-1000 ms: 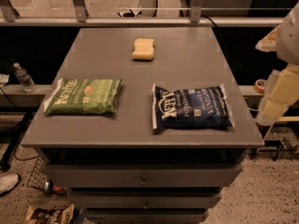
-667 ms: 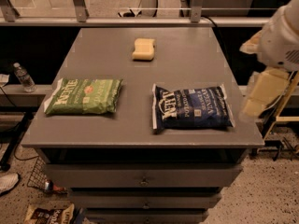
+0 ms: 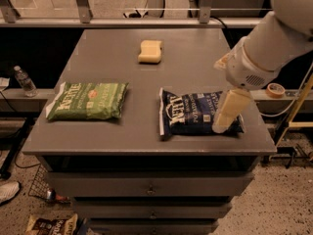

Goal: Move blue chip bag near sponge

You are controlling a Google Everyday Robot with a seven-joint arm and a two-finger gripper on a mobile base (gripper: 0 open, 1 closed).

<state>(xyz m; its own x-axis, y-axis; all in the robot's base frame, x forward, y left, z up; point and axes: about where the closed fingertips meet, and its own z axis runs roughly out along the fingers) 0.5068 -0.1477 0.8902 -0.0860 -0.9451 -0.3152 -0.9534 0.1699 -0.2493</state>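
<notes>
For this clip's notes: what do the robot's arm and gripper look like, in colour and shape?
The arm is white, made of thick, rounded, tube-like segments, and its bulbous wrist housing carries a small grille-like patch. The gripper, over the right end of the blue chip bag, is pale cream, long and flat-sided. No cables or lettering show on the arm.

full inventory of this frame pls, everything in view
blue chip bag: 1, navy, table front right, lying flat
green chip bag: 1, green, table front left, lying flat
sponge: 1, pale yellow, table rear centre
table: 1, grey, drawers below
water bottle: 1, clear, ledge left of table
tape roll: 1, tan, ledge right of table
snack bag: 1, brownish, floor bottom left
arm: 1, white, upper right
gripper: 1, cream, over blue chip bag's right end
</notes>
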